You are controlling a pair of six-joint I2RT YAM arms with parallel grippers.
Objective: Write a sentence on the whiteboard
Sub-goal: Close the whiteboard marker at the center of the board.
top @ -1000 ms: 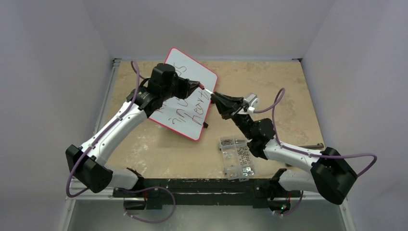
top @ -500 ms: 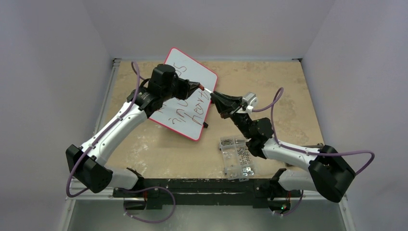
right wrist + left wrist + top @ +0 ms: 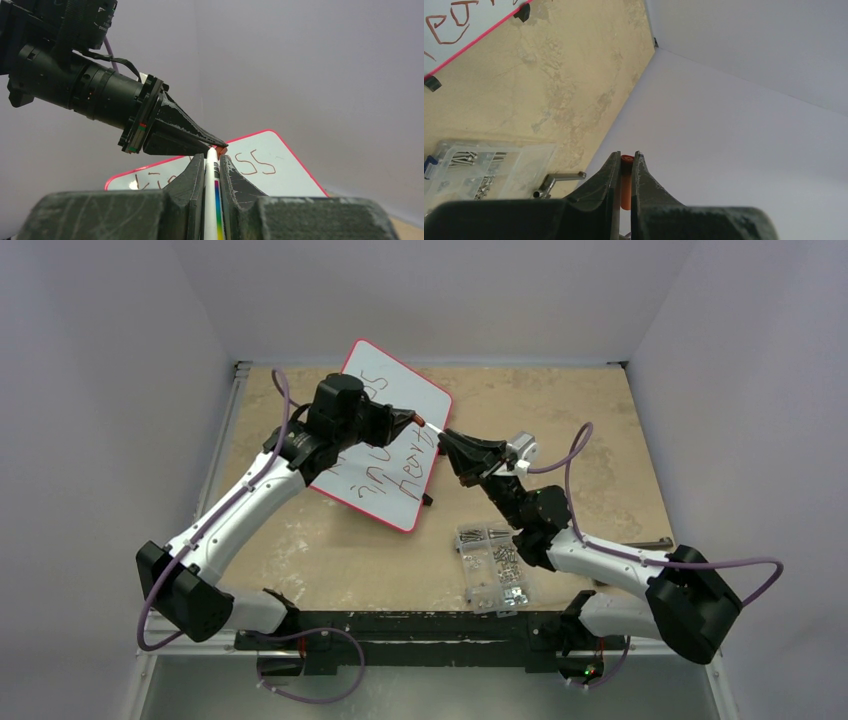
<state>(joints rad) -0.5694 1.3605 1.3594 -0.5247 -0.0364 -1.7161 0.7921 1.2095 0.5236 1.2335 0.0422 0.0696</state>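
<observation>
Over the whiteboard's (image 3: 397, 380) right edge, left claw (image 3: 626, 156) pinching an orange cap (image 3: 625, 184) meets right claw (image 3: 212, 159) clamping a white marker (image 3: 211, 172); align their axes, then push straight.

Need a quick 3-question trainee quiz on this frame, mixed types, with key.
1. True or false: the left gripper is shut on an orange-red cap.
2. What does the right gripper hold? A) a screw B) a white marker C) nothing
3. Fill in: the screw box lies nearer the ____ arm's base.

Key: 1 true; 2 B; 3 right.
</observation>
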